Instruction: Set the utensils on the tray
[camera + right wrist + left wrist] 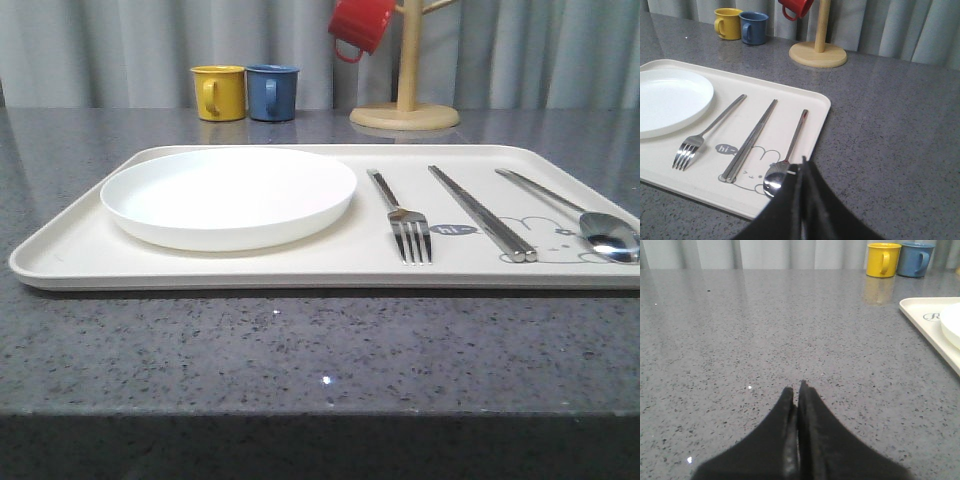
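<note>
— What do you have on the bench?

— I see a speckled grey stone table, and on it the large flat cream rectangular tray with rounded corners and a low rim. The round white plate sits on the tray's left half.

— And the cutlery?

— All on the tray's right half, lying side by side and apart from one another. Just beside the plate is the shiny silver four-tined fork, tines toward me. Next are the long straight silver chopsticks, laid together as a pair, crossing the rabbit drawing. Farthest right is the silver oval-bowled spoon, bowl toward me.

— The arms?

— My left gripper hangs over bare table beside the tray, fingers pressed together with nothing between them. My right gripper is closed too, empty, its tips well above the table; they don't touch the spoon.

— Behind?

— A wooden mug tree carrying a red mug, plus a yellow mug and a blue mug, touching.
</note>
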Controlling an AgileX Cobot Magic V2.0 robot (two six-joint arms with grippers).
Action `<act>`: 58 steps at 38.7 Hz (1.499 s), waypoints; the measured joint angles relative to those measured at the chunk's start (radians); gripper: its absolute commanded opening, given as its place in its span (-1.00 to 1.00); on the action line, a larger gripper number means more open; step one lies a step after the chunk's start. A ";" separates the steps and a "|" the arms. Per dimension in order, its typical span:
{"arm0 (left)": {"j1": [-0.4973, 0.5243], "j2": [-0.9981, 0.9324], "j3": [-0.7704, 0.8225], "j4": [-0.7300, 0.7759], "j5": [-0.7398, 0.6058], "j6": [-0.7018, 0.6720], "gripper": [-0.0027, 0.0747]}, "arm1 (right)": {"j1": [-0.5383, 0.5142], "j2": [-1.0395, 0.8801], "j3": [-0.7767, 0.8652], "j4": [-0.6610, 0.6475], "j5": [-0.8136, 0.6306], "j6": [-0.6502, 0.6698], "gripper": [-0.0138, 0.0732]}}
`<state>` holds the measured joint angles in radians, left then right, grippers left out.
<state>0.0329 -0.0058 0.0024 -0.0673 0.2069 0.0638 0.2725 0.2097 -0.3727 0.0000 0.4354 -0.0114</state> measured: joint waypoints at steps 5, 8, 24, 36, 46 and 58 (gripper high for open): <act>0.000 0.000 0.000 0.000 0.000 0.000 -0.98 | 0.000 0.000 0.000 0.000 0.000 0.000 -0.82; 0.000 0.000 0.000 0.000 0.000 0.000 -0.98 | 0.000 0.000 0.000 0.000 0.000 0.000 -0.82; 0.000 0.000 0.000 0.000 0.000 0.000 -0.98 | 0.000 0.000 0.000 0.000 0.000 0.000 -0.82; 0.000 0.000 0.000 0.000 0.000 0.000 -0.98 | -0.154 -0.095 0.201 -0.030 -0.147 0.000 -0.82; 0.000 0.000 0.000 0.000 0.000 0.000 -0.98 | -0.303 -0.217 0.394 0.017 -0.173 0.000 -0.82; 0.000 0.000 0.000 0.000 0.000 0.000 -0.98 | -0.305 -0.218 0.400 0.019 -0.142 0.000 -0.82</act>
<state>0.0329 -0.0058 0.0024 -0.0673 0.2069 0.0638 -0.0321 -0.0088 0.0277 0.0190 0.2933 -0.0114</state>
